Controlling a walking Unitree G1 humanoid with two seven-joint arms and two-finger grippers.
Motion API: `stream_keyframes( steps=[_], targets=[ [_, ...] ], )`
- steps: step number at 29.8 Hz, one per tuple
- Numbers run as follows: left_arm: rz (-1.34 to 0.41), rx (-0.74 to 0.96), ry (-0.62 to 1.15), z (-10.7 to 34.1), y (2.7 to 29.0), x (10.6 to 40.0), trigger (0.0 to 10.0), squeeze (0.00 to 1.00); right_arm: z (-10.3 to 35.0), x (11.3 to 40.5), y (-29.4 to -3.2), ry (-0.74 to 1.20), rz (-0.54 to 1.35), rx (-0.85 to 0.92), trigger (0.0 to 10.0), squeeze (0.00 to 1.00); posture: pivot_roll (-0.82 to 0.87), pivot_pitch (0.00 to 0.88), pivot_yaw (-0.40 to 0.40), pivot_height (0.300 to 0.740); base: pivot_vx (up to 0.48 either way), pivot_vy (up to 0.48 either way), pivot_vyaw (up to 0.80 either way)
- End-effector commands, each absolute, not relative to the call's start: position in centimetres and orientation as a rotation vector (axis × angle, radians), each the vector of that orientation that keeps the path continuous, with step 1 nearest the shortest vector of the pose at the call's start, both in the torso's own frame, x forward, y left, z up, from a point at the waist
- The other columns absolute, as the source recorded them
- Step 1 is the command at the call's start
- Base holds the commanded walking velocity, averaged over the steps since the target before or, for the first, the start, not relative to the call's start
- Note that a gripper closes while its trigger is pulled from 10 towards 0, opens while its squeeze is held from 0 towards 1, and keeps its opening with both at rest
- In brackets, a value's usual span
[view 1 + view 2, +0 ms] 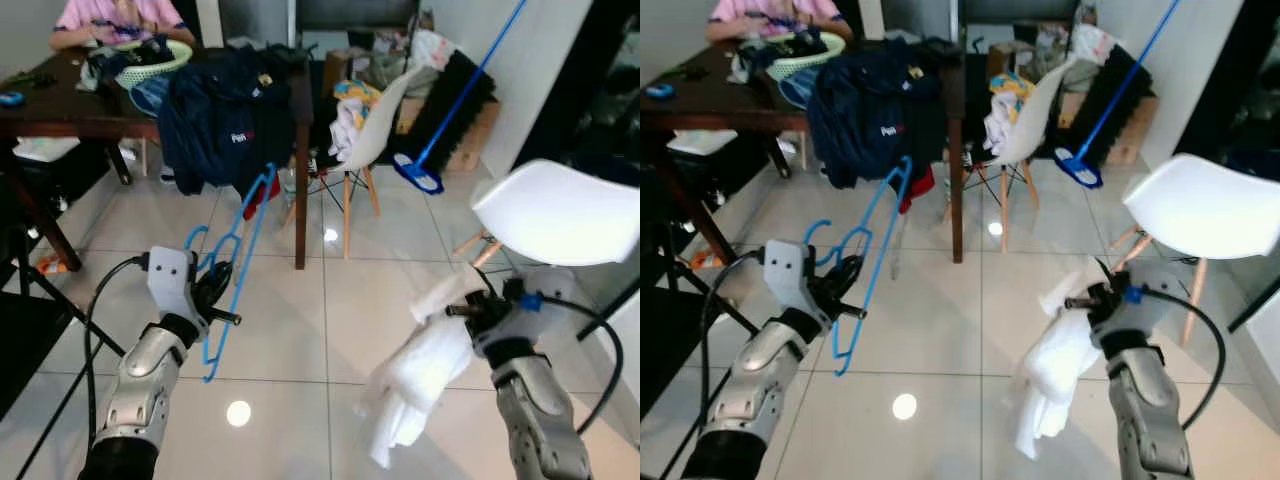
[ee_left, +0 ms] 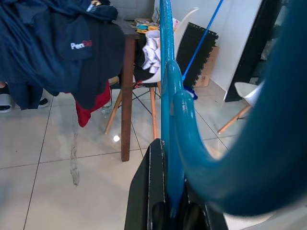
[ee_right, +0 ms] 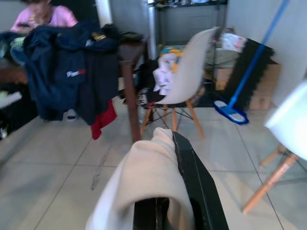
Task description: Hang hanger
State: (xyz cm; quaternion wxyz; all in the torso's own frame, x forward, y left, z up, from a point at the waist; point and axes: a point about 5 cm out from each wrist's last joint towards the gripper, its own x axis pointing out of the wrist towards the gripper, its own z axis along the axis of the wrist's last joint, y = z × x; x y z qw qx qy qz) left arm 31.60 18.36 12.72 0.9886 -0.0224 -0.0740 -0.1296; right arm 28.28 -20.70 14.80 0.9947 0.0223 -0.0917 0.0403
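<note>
Seated person (image 1: 120, 22), head cropped.

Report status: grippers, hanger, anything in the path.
Left gripper shut on blue hanger, held up over the tiles. Right gripper shut on white cloth, which hangs down. Ahead: dark table draped with navy jacket, white chairs.
</note>
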Motion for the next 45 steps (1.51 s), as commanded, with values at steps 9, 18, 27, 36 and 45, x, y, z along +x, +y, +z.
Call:
stream_keyframes(
  steps=[9,18,27,36,45],
  targets=[
    [-0.328,-0.035,-0.096,12.4,16.2,30.5,10.0,0.0,14.1,27.6,-20.4,-0.11,0.093,0.025,10.0,0.0,0.0,0.095,-0.013,0.74,0.48,0.0,0.0],
    [-0.417,-0.014,-0.076,12.4,14.8,29.2,10.0,0.0,12.9,26.0,-19.9,-0.06,0.094,0.064,10.0,0.0,0.0,0.096,-0.004,0.74,0.48,0.0,0.0],
    [-0.421,-0.015,-0.072,12.8,14.2,29.1,10.0,0.0,15.1,26.8,-20.1,-0.137,0.094,0.111,10.0,0.0,0.0,0.102,0.0,0.74,0.48,0.0,0.0],
    [-0.403,-0.002,-0.162,15.5,14.1,30.2,10.0,0.0,21.5,29.2,-17.9,-0.331,0.196,0.132,10.0,0.0,0.01,0.093,-0.004,0.74,0.48,0.0,0.0],
    [-0.354,0.034,-0.379,22.7,15.0,31.5,10.0,0.0,25.4,30.7,-16.1,-0.436,0.257,0.112,10.0,0.0,0.03,0.086,-0.016,0.74,0.48,0.0,0.0]
  ],
)
